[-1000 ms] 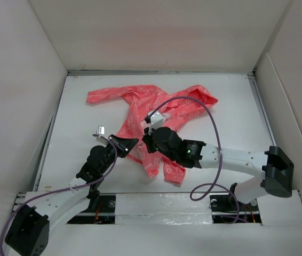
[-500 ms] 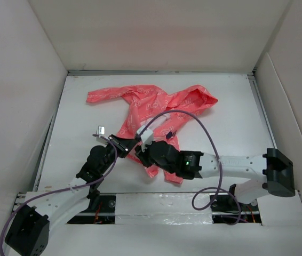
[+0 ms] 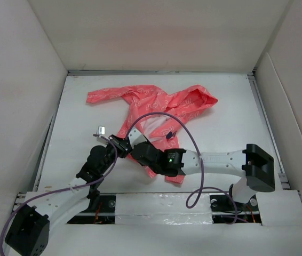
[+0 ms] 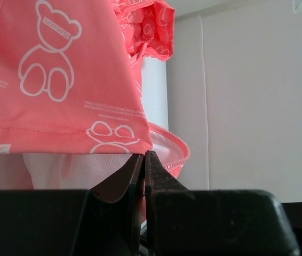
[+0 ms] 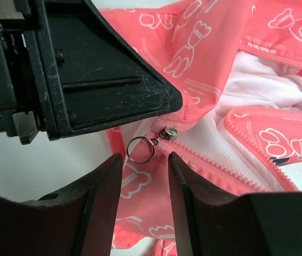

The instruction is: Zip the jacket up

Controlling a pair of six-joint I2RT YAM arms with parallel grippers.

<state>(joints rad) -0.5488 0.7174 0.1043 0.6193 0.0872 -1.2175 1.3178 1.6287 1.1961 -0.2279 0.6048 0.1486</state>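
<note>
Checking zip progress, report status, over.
Left end effector shut on jacket hem. Right end effector open, zipper pull ring at its tips. Jacket unzipped, nothing blocking.

White panels (image 3: 156, 32) are enclosing a white table (image 3: 231, 128) on three sides, a metal rail (image 3: 161, 72) running along its far edge

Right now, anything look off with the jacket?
The jacket lies bunched and twisted, front open with white lining showing. Its zipper tracks curve apart from the slider instead of running straight. The left fingers are shut on the hem there.
</note>
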